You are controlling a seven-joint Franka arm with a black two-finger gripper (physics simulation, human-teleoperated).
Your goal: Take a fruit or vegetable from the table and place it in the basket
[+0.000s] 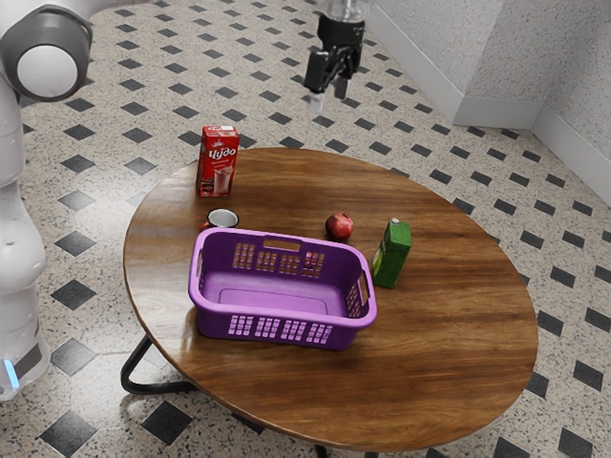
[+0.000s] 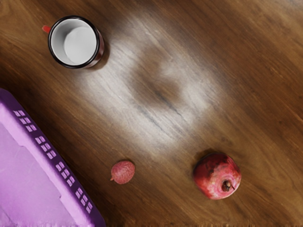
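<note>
My gripper (image 1: 329, 97) hangs high above the table's far side in the exterior view, open, with nothing between its fingers. Below it on the tabletop lies a red pomegranate (image 1: 339, 226), which the wrist view also has as a round fruit (image 2: 217, 176). A small pink lychee-like fruit (image 2: 123, 172) rests between the pomegranate and the basket; in the exterior view a bit of pink shows through the basket's far wall. The purple basket (image 1: 272, 310) stands upright with a bare floor, and its rim and slotted side (image 2: 52, 158) appear in the wrist view.
A white-lined mug (image 1: 222, 218) with a red handle, also in the wrist view (image 2: 75, 42), stands behind the basket. A red carton (image 1: 218, 162) is at the exterior view's upper left of the round wooden table (image 1: 439, 363). A green carton (image 1: 392, 253) stands right of the basket.
</note>
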